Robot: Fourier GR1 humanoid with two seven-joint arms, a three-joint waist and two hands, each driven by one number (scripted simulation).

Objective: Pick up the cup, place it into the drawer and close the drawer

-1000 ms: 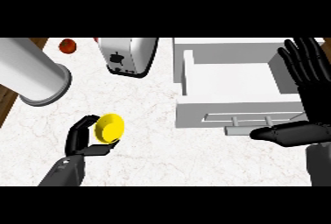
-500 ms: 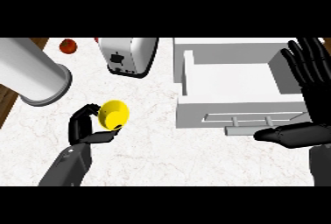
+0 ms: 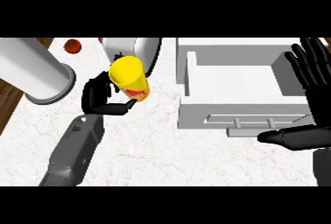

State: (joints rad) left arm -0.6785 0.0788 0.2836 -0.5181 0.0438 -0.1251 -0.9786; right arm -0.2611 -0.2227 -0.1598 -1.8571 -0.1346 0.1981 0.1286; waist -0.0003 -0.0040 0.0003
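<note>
A yellow cup [image 3: 129, 77] with a red and orange mark on its side is lifted off the counter at centre left, tilted with its mouth towards me. My left hand [image 3: 100, 94] is shut on the cup, its fingers curled round the lower side. The white drawer [image 3: 241, 90] stands pulled open at the right, with nothing showing inside it. My right hand [image 3: 310, 94] rests open at the right edge beside the drawer, fingers up and thumb pointing left below the drawer front.
A large grey cylinder [image 3: 35, 72] lies at the upper left. A white toaster-like appliance [image 3: 139, 49] stands behind the cup. A red fruit [image 3: 72, 45] sits at the back left. A wooden strip [image 3: 8, 103] borders the marble counter's left edge.
My left hand has carried the cup up and away from me, towards the toaster and a little right. The right hand has stayed in place.
</note>
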